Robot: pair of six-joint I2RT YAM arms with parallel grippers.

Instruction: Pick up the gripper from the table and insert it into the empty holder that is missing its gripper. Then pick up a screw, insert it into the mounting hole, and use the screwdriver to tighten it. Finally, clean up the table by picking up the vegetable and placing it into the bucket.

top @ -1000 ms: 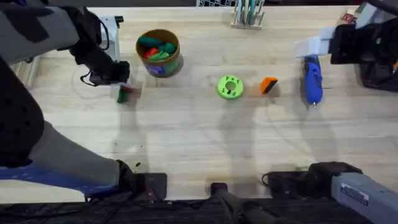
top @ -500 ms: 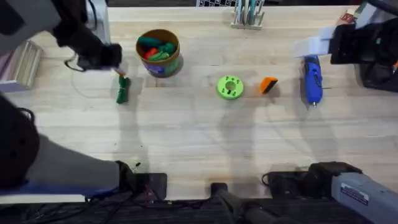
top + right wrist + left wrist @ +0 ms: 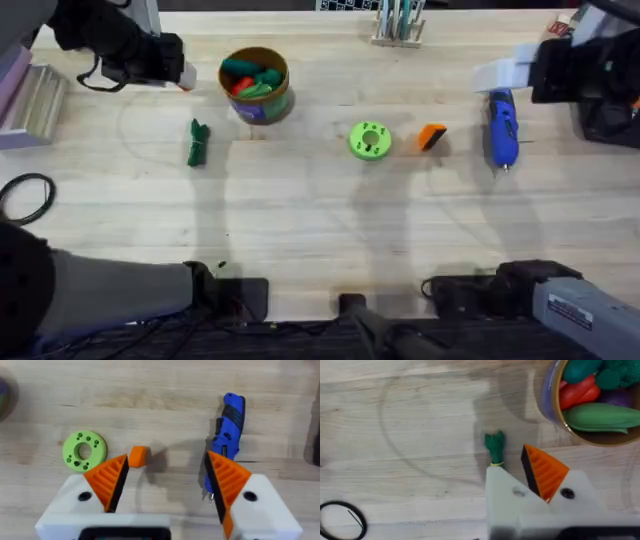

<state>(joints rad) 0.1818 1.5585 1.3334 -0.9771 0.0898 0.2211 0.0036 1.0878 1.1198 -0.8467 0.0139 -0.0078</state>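
The dark-green vegetable [image 3: 197, 143] [image 3: 494, 447] lies on the table left of the bucket [image 3: 255, 84] [image 3: 555, 407], which holds several toy vegetables. My left gripper [image 3: 172, 72] [image 3: 510, 462] hovers beyond the vegetable at the far left. It carries one orange finger [image 3: 546, 471] beside a bare white holder [image 3: 501, 491], the two close together with nothing between them. The loose orange gripper [image 3: 432, 137] [image 3: 138, 456] lies between a green disc [image 3: 370, 140] [image 3: 84, 450] and the blue screwdriver [image 3: 501, 127] [image 3: 227, 425]. My right gripper [image 3: 510, 75] [image 3: 167, 467] hangs open above them.
A black cable loop [image 3: 25, 196] [image 3: 342, 520] lies at the table's left edge, near a ridged block [image 3: 35, 105]. A rack of tools [image 3: 398, 25] stands at the far edge. The wide front half of the table has free room.
My left arm has risen and pulled back toward the far left corner, uncovering the vegetable, which stays on the table. The right arm has not moved.
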